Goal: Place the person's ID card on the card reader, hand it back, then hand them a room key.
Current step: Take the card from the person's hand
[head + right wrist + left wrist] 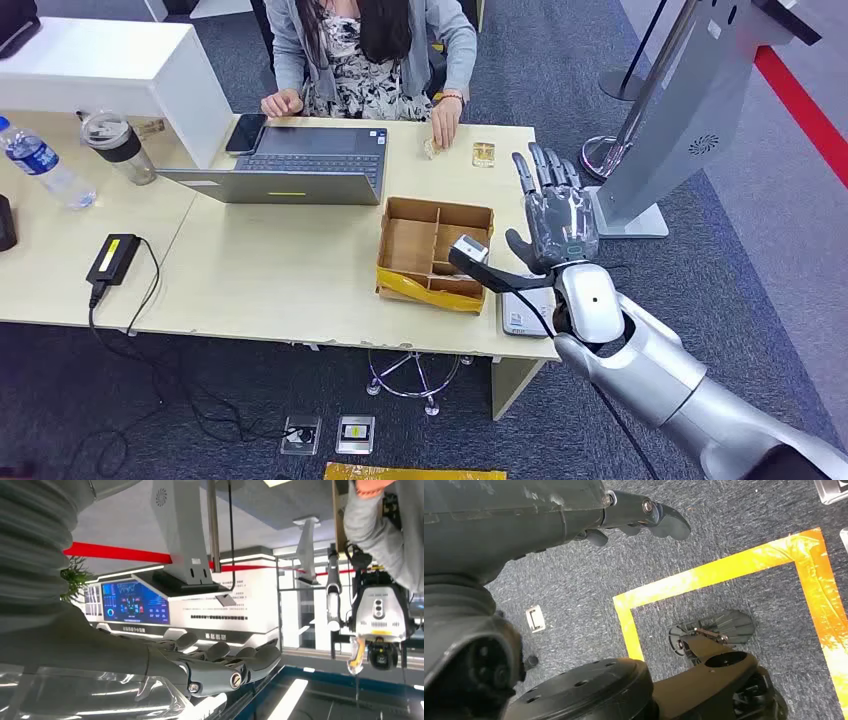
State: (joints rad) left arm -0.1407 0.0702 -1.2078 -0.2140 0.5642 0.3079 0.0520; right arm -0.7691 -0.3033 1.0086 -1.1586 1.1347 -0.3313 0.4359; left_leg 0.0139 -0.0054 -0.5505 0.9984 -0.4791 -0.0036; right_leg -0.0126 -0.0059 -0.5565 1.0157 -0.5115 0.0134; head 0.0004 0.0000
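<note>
1. At the left end of the table [270, 270] a water bottle [40, 165] and a lidded cup [118, 145] are seen, with a black power adapter [113, 258] and its cable nearer the front edge
2. An open laptop [290, 165] is set before a seated person [365, 50]; a phone [246, 132] lies just beside it, and one of the person's hands rests on the table near a small card-like item [483, 154]
3. A divided cardboard box [435, 253] is placed right of the laptop; whether cards lie in its compartments cannot be told
4. The card reader [526, 310], a flat grey device, lies at the table's right front corner, close to the box's side and partly hidden under the right wrist
5. The right hand [556, 215] is held above the table's right edge, fingers straight and spread, thumb out, nothing gripped; the card-like item lies beyond its fingertips, apart from them
6. In the left wrist view, the left hand [634, 517] is seen hanging over carpet with orange tape [724, 570]; its fingers are loosely bent and nothing is held
</note>
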